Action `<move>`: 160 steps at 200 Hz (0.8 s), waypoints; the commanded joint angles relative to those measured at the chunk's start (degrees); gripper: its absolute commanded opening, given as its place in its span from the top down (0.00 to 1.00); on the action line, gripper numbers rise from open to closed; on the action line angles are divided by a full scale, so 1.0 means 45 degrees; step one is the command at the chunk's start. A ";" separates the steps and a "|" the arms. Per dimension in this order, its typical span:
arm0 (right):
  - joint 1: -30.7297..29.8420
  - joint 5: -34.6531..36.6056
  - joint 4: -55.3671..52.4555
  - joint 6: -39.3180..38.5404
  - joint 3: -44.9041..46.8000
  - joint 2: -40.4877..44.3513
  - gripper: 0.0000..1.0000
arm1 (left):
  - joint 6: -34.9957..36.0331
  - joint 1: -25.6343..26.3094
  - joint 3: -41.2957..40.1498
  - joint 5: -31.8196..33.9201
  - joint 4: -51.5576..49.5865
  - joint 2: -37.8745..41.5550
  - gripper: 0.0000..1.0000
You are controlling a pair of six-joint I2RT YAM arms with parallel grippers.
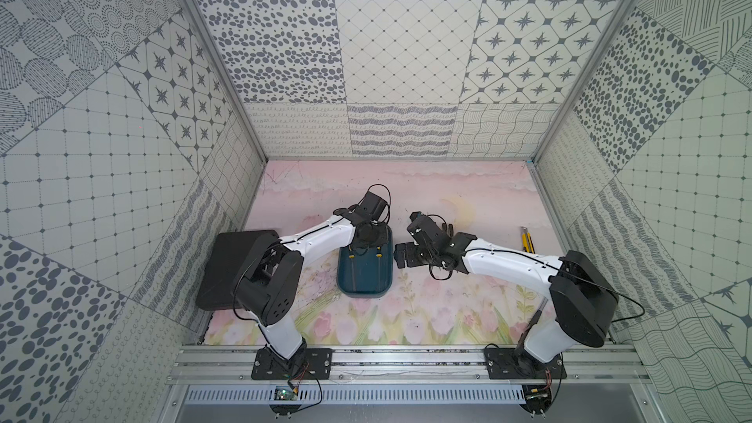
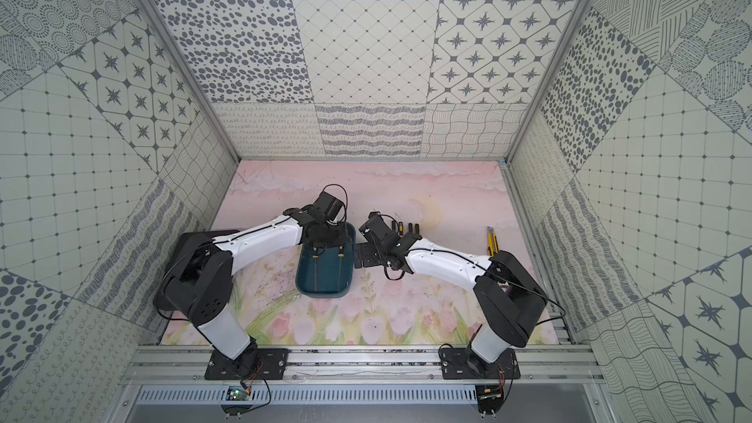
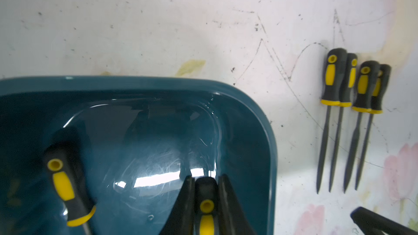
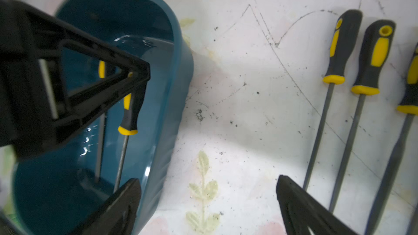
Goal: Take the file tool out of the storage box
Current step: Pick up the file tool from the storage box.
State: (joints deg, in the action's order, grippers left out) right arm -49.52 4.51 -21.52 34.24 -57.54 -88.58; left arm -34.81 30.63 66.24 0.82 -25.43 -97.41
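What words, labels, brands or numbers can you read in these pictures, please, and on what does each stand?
No text can be read anywhere.
The files: plain black and yellow handles, no print showing.
The box: no label.
The knife: too small to tell.
The case: no marking visible.

Seen from above: left gripper [image 1: 367,242] low over the far end of a teal storage box [image 1: 365,297] on a flower-printed tabletop [image 1: 447,311], above the yellow-banded handles of a file tool [image 1: 378,257] and a second file [image 1: 350,257]. Just beside the box's rim, right gripper [image 1: 400,256]. Far left, black case [image 1: 221,270]; far right, yellow knife [image 1: 526,240].
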 commanded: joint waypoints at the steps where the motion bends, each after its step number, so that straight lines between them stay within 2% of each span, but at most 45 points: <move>1: -0.0084 -0.1159 0.0630 0.0099 0.0452 0.1354 0.03 | -0.0277 -0.0141 -0.0357 -0.0078 -0.0619 0.1425 0.96; 28: -0.0086 -0.2836 0.1523 0.0727 0.1038 0.2744 0.09 | -0.0829 -0.0210 -0.0731 -0.0509 -0.0389 0.3006 0.96; 56: -0.0109 -0.3696 0.2285 0.1293 0.1373 0.3460 0.20 | -0.1633 -0.0250 -0.0988 -0.0733 -0.0131 0.4455 0.95; 94: -0.0272 -0.4239 0.3594 0.1949 0.1836 0.3334 0.37 | -0.2681 -0.0254 -0.1379 -0.0536 0.0211 0.5987 0.95; 126: -0.0682 -0.4579 0.4179 0.2079 0.1555 0.2855 0.53 | -0.3066 -0.0255 -0.1612 -0.0248 0.0203 0.6546 0.95; 160: -0.1051 -0.4841 0.4435 0.2140 0.1270 0.2473 0.62 | -0.3109 -0.0247 -0.1528 -0.0120 0.0109 0.6621 0.95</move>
State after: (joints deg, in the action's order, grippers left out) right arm -53.10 -15.57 -5.52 43.29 -49.84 -76.25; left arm -45.82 30.26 59.29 -0.82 -26.33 -68.55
